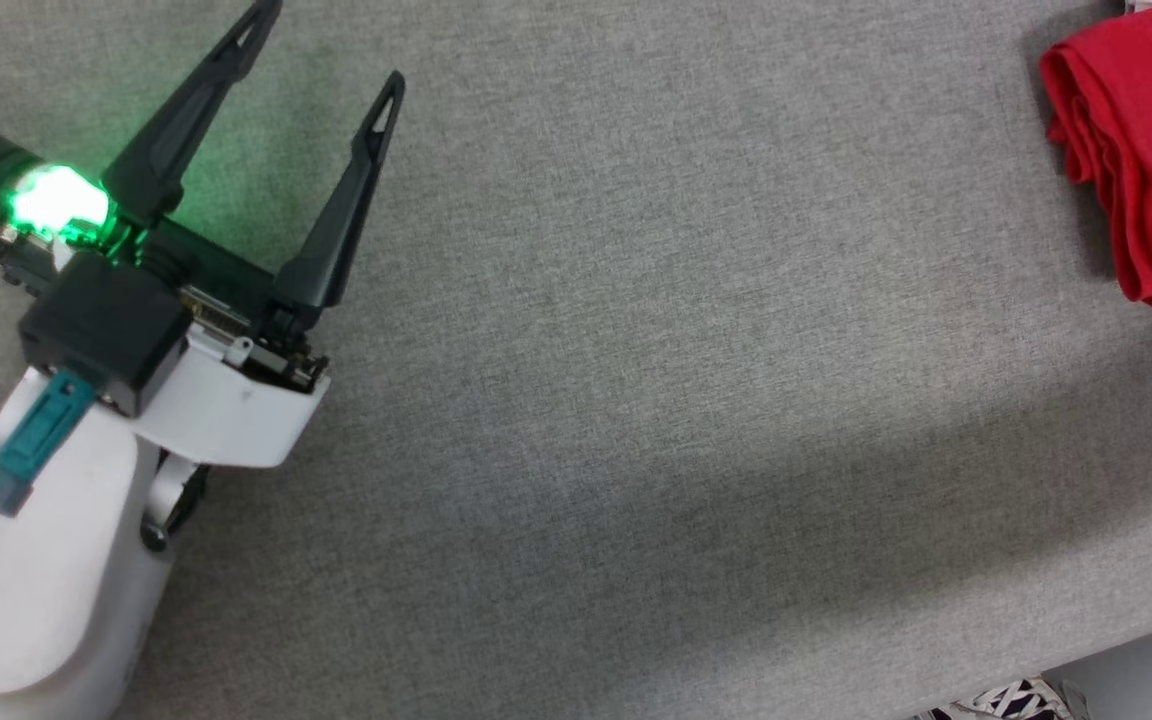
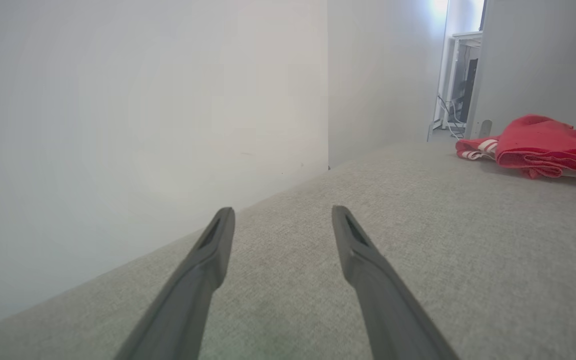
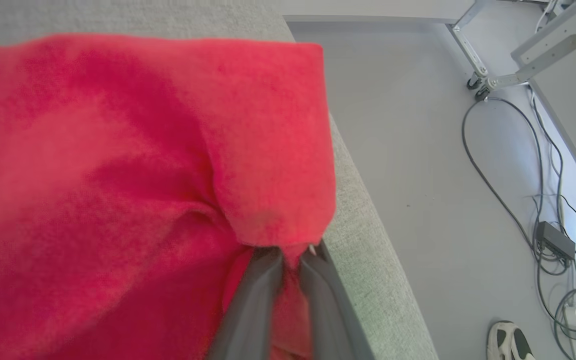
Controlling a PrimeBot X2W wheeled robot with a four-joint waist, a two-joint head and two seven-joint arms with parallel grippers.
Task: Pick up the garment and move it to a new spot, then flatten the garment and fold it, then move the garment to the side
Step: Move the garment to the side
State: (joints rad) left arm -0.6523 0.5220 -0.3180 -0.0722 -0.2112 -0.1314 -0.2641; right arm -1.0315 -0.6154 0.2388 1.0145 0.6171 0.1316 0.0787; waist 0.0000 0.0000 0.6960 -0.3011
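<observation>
Pinching a bunched fold of the red garment, the right gripper is clenched on cloth right beside the edge of the grey woven tabletop, out of sight in the head view. So thin a bite may slip, and a sideways drag could undo the folds or spill cloth over the edge. The left gripper hangs released and empty at 10 o'clock. Beyond lie a pale floor, loose cables and a shoe.

It looked like a lab: bare white wall, loose cables and a power adapter on grey floor.
</observation>
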